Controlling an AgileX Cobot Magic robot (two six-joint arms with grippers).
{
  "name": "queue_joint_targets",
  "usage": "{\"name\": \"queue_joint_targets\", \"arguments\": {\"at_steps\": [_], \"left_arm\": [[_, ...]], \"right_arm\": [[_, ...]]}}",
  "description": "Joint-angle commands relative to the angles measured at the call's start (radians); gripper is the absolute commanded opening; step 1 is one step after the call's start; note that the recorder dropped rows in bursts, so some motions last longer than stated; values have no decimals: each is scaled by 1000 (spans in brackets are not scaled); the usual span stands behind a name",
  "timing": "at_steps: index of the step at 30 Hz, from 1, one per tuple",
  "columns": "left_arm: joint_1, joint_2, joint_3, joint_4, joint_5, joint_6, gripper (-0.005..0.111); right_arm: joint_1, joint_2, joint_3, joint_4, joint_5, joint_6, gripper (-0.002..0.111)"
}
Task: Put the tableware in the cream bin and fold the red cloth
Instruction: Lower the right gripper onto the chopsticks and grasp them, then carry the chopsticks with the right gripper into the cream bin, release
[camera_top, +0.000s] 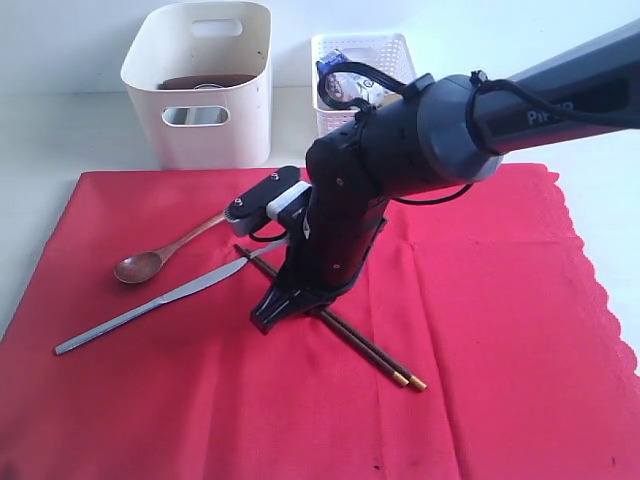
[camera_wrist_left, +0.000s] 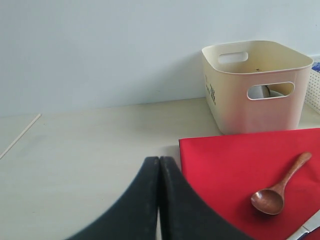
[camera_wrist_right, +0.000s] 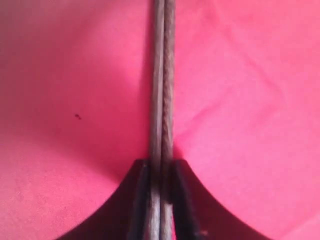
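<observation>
Dark chopsticks (camera_wrist_right: 162, 75) lie pinched inside the right claw (camera_wrist_right: 161, 167), on red cloth (camera_wrist_right: 250, 100).

Red cloth (camera_top: 480, 330) flat on bench (camera_top: 40, 130), three utensils on it.
Scalloped edge at right. Wooden spoon (camera_top: 165, 252) and silver knife (camera_top: 150, 305) lie apart near its left side. Dark gold-tipped chopsticks (camera_top: 375, 352) lie together mid-cloth, pinched in right claw (camera_wrist_right: 161, 172). Cream bin (camera_top: 210, 130) upright behind cloth, brown plate (camera_top: 205, 81) inside.

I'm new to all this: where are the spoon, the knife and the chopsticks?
spoon (camera_top: 178, 244), exterior view, on its handle.
knife (camera_top: 150, 305), exterior view, where handle meets blade.
chopsticks (camera_top: 372, 349), exterior view, on the shafts near the gold tips.
</observation>
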Motion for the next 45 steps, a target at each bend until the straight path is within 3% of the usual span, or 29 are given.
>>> {"name": "queue_joint_targets", "arguments": {"at_steps": [1, 31, 35, 42, 45], "left_arm": [[-5, -6, -1, -5, -1, -1, 1], [-5, -6, -1, -5, -1, -1, 1], [-5, -6, -1, -5, -1, -1, 1], [-5, -6, -1, -5, -1, -1, 1], [-5, -6, -1, -5, -1, -1, 1]], "right_arm": [[2, 5, 8, -28, 93, -11, 0], [3, -55, -84, -71, 125, -11, 0], [28, -38, -84, -69, 134, 12, 11], [44, 24, -84, -73, 140, 16, 47], [44, 51, -84, -73, 150, 16, 52]]}}
